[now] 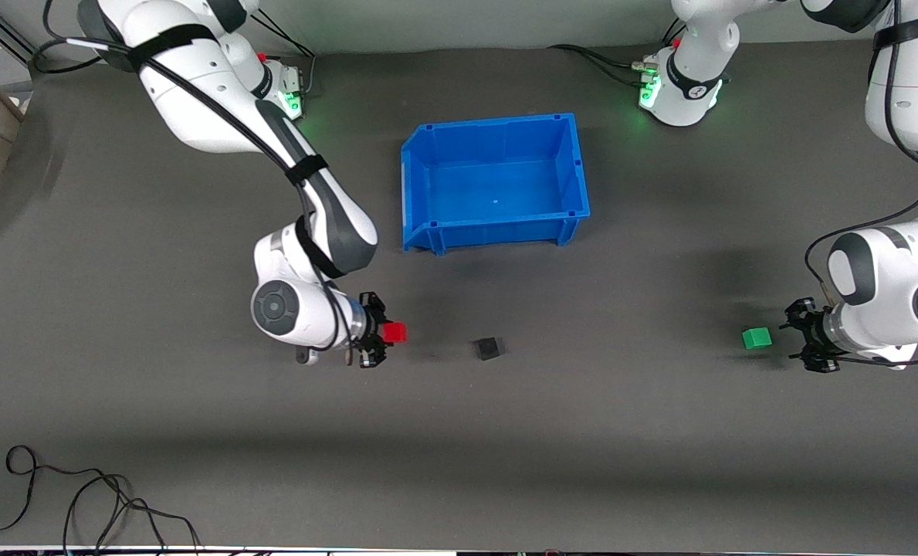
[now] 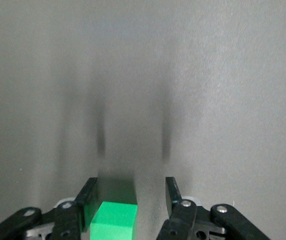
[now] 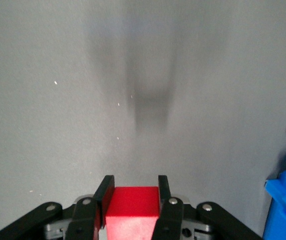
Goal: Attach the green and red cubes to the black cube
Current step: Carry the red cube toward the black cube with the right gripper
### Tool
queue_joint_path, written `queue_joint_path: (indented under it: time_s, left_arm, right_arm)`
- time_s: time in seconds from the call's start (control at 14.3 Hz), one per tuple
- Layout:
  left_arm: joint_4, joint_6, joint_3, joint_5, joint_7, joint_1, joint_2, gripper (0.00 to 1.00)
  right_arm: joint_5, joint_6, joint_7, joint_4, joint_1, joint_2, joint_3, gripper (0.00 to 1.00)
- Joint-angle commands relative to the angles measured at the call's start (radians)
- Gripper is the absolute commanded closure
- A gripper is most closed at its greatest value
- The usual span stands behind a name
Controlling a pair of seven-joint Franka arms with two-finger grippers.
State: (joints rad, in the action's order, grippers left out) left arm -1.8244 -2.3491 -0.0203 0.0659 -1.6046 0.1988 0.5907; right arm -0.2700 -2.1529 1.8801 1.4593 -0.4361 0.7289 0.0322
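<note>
You are looking down at a grey table [image 1: 196, 432] with the two robot bases along the top edge. Starting at the right arm's end, a loose black cable [image 1: 80, 494] is lying near the front camera's edge. The right arm is reaching low across the table, and its right gripper [image 1: 387, 333] is pinching the red cube [image 1: 395, 332] between its two black fingers [image 3: 104, 192]; the right wrist view is showing the red cube [image 3: 131, 205] squeezed tight from both sides. Next along, the black cube [image 1: 488, 348] is sitting alone on the table, near the red cube but not touching it, and closer to the front camera than the blue bin [image 1: 428, 181], which is standing open-topped mid-table. A corner of that bin [image 3: 285, 205] is also showing in the right wrist view. Toward the left arm's end, the green cube [image 1: 757, 338] is resting on the table, well apart from the black cube. The left gripper [image 1: 802, 337] is sitting just beside it with its fingers [image 2: 172, 192] spread; in the left wrist view the green cube [image 2: 113, 221] is lying between the fingers, close against one, with a clear gap to the other.
</note>
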Motion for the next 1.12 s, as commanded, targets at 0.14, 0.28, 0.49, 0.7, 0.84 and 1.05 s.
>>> queue_joint_path:
  time_s: [0.14, 0.28, 0.49, 0.7, 0.84, 1.05]
  left_arm:
    - [-0.072, -0.007, -0.001, -0.003, -0.017, -0.033, -0.032, 0.38]
    - [-0.076, -0.016, -0.001, -0.003, -0.021, -0.048, -0.029, 0.37]
    - [-0.075, -0.033, -0.003, -0.003, -0.047, -0.062, -0.023, 0.55]
    - [-0.07, -0.035, -0.003, -0.002, -0.044, -0.067, -0.022, 1.0]
    - [-0.043, -0.01, -0.003, -0.002, -0.049, -0.085, -0.028, 1.0]
    - [0.072, 0.071, -0.006, -0.006, -0.179, -0.165, -0.02, 1.0]
  right_arm:
    - [0.002, 0.024, 0.042, -0.066, -0.029, 0.043, -0.015, 1.0]
    - [0.002, 0.024, 0.042, -0.066, -0.029, 0.043, -0.015, 1.0]
    - [0.003, 0.024, 0.042, -0.066, -0.029, 0.043, -0.015, 1.0]
    - [0.003, 0.024, 0.042, -0.066, -0.029, 0.043, -0.015, 1.0]
    - [0.005, 0.024, 0.042, -0.066, -0.029, 0.044, -0.014, 1.0]
    - [0.005, 0.024, 0.042, -0.066, -0.03, 0.044, -0.015, 1.0]
